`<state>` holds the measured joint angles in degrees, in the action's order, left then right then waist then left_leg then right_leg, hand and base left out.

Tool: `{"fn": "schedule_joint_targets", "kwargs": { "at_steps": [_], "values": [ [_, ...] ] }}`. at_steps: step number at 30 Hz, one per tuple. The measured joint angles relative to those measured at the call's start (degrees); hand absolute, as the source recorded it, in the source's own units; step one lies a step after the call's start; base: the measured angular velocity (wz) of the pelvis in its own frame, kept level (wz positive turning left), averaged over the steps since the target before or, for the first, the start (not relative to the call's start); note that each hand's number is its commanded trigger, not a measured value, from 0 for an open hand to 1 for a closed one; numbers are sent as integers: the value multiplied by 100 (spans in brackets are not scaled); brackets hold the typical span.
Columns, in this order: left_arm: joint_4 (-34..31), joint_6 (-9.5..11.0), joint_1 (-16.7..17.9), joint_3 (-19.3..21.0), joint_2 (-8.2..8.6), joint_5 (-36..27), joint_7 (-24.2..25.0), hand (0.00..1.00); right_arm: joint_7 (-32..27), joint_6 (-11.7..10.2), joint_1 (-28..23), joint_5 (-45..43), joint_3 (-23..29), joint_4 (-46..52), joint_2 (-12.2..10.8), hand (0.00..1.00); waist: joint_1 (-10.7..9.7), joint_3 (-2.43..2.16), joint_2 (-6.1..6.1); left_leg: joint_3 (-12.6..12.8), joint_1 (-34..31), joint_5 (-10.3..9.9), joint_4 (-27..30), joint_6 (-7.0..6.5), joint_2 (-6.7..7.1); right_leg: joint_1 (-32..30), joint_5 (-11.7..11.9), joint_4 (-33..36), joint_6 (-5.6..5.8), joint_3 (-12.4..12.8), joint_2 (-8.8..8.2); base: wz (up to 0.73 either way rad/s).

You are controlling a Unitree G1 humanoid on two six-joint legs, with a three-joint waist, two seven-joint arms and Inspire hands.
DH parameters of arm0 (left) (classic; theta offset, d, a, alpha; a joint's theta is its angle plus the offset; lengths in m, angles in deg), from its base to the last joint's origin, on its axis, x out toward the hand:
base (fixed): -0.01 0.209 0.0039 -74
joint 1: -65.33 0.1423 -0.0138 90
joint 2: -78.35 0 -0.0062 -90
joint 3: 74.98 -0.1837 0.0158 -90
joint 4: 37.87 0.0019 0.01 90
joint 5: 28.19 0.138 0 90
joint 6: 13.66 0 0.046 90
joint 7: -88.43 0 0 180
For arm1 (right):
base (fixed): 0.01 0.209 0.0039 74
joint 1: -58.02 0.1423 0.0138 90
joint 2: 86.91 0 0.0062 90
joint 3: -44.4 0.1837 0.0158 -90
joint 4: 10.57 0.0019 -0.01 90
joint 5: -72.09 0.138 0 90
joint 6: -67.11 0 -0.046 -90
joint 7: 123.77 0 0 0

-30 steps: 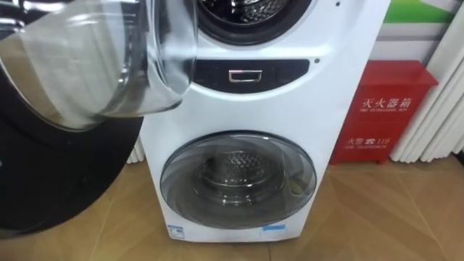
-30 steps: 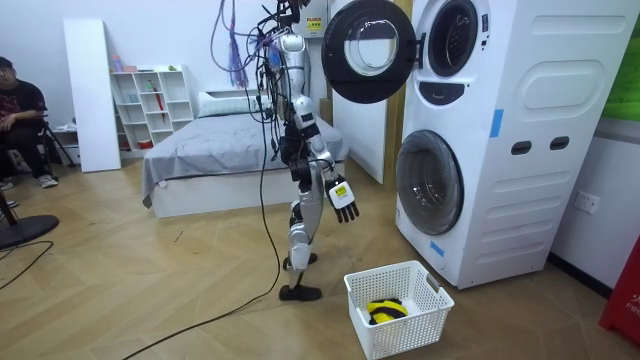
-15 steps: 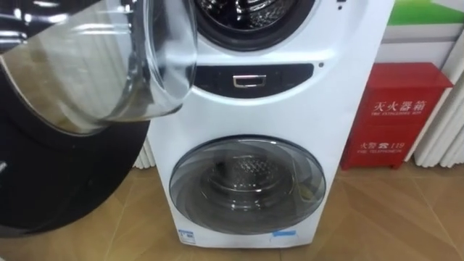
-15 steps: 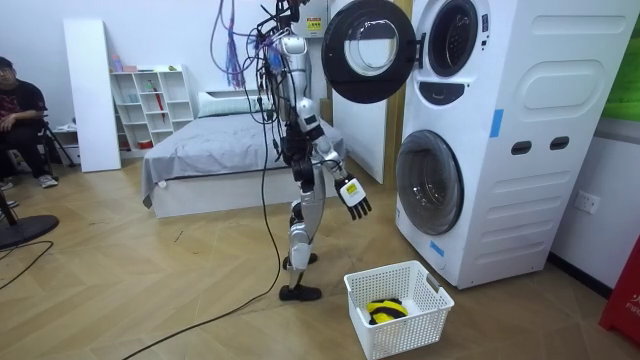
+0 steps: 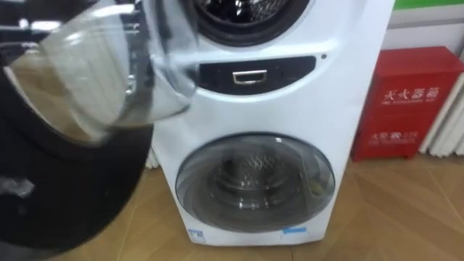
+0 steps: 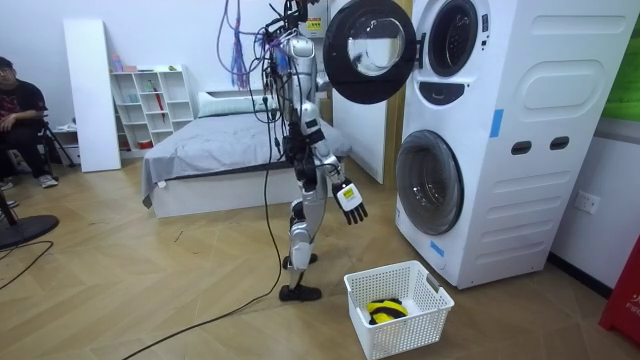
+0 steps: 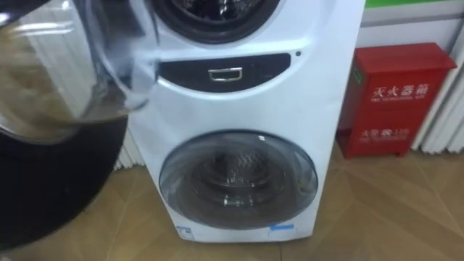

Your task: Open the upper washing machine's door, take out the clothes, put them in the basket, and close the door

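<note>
Swung a little nearer the washer (image 6: 500,150) than a second ago, the right hand (image 6: 351,202) hangs low, fingers loosely spread, empty. Door-closing stage, I judge: the raised left hand pushes the open door (image 5: 94,80), bulged clear glass in a dark ring. Yellow-and-black clothes (image 6: 384,310) lie in the white lattice basket (image 6: 405,335); whether more sit in the shiny metal upper drum (image 5: 233,11) I cannot tell.

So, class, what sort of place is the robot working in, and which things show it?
Probably a home-style bedroom with a laundry corner: a bed, two stacked washing machines and a white laundry basket on a wooden floor.
</note>
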<state>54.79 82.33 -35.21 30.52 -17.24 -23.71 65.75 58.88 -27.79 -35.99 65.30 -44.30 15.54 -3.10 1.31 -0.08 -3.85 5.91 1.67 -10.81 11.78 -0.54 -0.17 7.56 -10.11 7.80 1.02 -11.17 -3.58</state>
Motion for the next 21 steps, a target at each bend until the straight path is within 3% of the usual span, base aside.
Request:
{"fn": "schedule_joint_targets", "kwargs": {
  "at_steps": [2, 4, 13, 18, 21],
  "values": [
    [-561, 177, -255, 38, -154, -35, -49, 0, 3, -16, 9, -65, -1, 28, 0, 0, 30, 26, -30, 0, 51, 0, -29, 0, 14, 28, -8, -3, 13, 12, -13, -4],
    [-902, 179, -372, 39, -188, 21, -30, 0, 18, -14, -5, -51, -9, 49, -7, 0, 30, 48, -43, 1, 77, 0, -57, 0, 20, 29, -28, -7, 45, 17, -17, 0],
    [-1943, -108, -346, -299, -119, 882, 446, 0, 83, 78, -2, 345, -270, -89, 14, 0, -101, 52, -32, 14, -42, 1, -35, 0, 11, -34, -36, 3, 58, -58, -15, 1],
    [-1992, -108, -340, -708, 130, 1181, 472, 0, 126, 81, 19, 506, -449, -143, 10, 0, -114, 50, 38, -18, -43, 15, -40, -22, 27, -23, -36, 5, 59, -101, -30, 5],
    [-2092, -180, -267, -1084, 271, 1367, 573, 0, 186, 80, 36, 451, -517, -107, 8, 0, -140, 15, 132, -72, -57, 18, -40, -26, 40, -19, -36, 3, 59, -138, -35, 9]
  ]
}}
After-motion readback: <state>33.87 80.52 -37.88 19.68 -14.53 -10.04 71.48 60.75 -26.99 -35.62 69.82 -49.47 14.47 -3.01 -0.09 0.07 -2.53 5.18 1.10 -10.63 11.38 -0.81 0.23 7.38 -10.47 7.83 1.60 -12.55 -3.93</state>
